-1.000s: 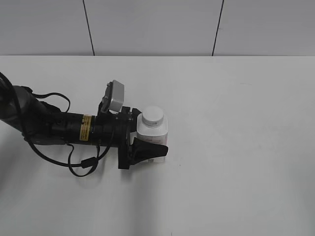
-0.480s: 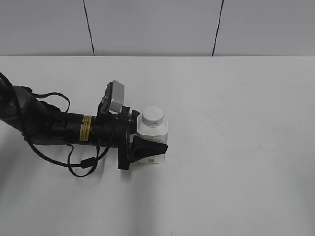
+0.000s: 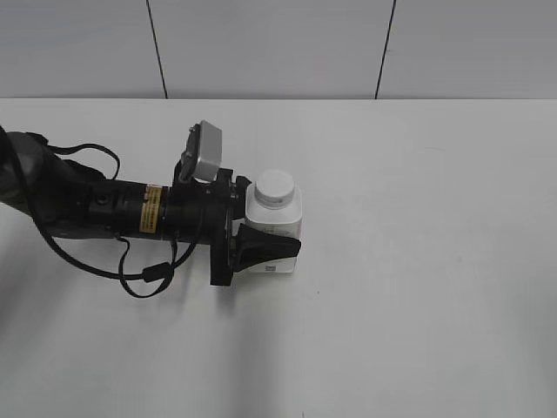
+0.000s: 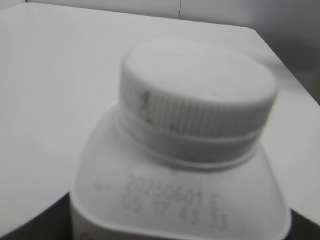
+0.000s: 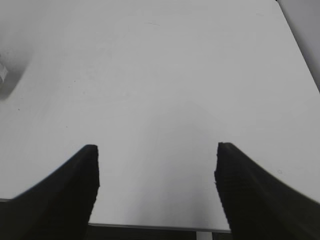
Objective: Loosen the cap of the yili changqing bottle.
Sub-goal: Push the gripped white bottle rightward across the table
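Observation:
The yili changqing bottle (image 3: pixel 280 218) is small, squat and white, and sits left of the table's middle. The white cap (image 3: pixel 276 186) is on its neck. My left gripper (image 3: pixel 278 237) is shut on the bottle's body from the left, with one black finger across its near side. The left wrist view shows the ribbed cap (image 4: pixel 197 92) close up above the bottle's shoulder (image 4: pixel 175 197), which carries a printed date, and the left gripper (image 4: pixel 170 232) shows only as dark corners. My right gripper (image 5: pixel 156 161) is open and empty over bare table, and is out of the exterior view.
The white table (image 3: pixel 418 287) stretches to the right of the bottle, with a panelled wall (image 3: pixel 270 48) behind it. The right wrist view shows the table's edge (image 5: pixel 150 226) below the fingers and a small white object with a shadow (image 5: pixel 2 75) at the left border.
My left gripper and the bottle have shifted slightly right and up in the exterior view. The grip on the bottle has tightened.

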